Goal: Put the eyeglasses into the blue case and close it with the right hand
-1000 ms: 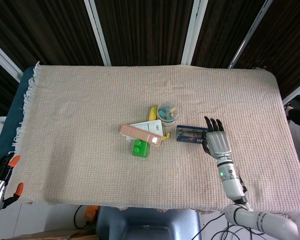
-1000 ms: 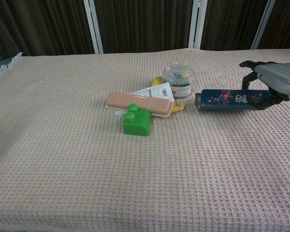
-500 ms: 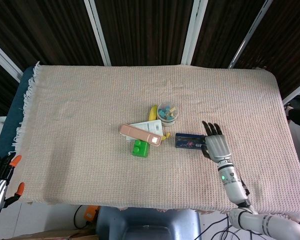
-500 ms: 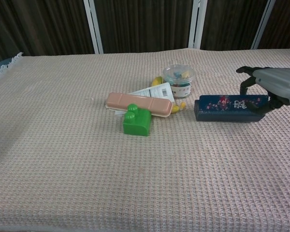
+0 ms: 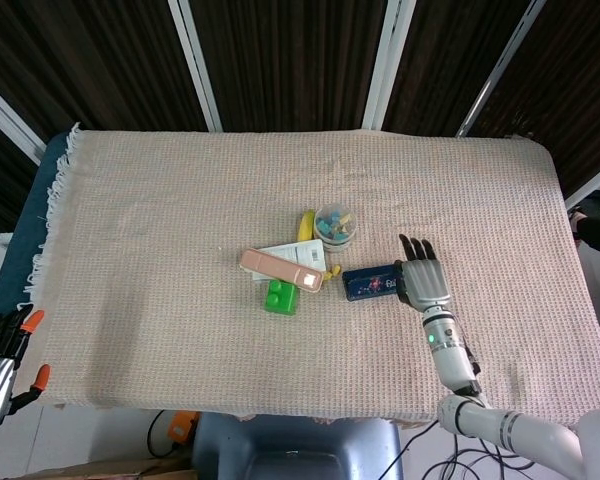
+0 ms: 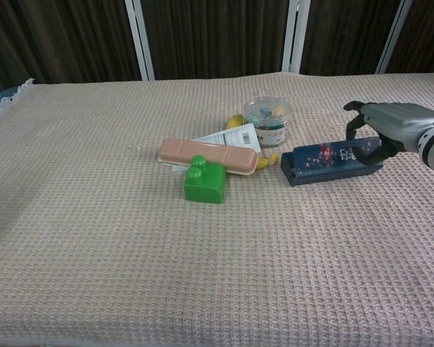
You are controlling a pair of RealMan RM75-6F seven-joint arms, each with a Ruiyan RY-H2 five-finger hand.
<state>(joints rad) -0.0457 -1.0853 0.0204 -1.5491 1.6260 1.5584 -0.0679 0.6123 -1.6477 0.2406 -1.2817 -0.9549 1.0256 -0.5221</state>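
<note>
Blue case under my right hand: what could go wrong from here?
The right hand rests on only the far end of the blue case, so pressing may make it pivot or slide instead of shutting. Its free end points at the banana and candy jar nearby; a slide could knock them. I cannot see the eyeglasses, so check they are inside.
</note>
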